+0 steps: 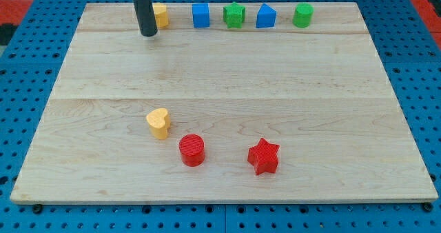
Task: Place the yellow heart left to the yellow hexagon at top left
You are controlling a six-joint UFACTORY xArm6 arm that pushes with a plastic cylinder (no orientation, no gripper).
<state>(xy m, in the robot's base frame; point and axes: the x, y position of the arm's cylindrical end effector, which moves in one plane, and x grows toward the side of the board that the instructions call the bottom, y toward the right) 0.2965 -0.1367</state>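
Observation:
The yellow heart (158, 122) lies on the wooden board at the view's lower middle-left. The yellow hexagon (160, 15) sits at the view's top left, partly hidden behind my rod. My tip (148, 34) rests on the board just left of and slightly below the yellow hexagon, close to or touching it. The tip is far above the yellow heart in the view.
Along the view's top edge to the right of the hexagon stand a blue cube (200, 15), a green star (234, 15), a blue triangle and a green cylinder (302, 15). A red cylinder (191, 150) and a red star (263, 156) lie right of the heart.

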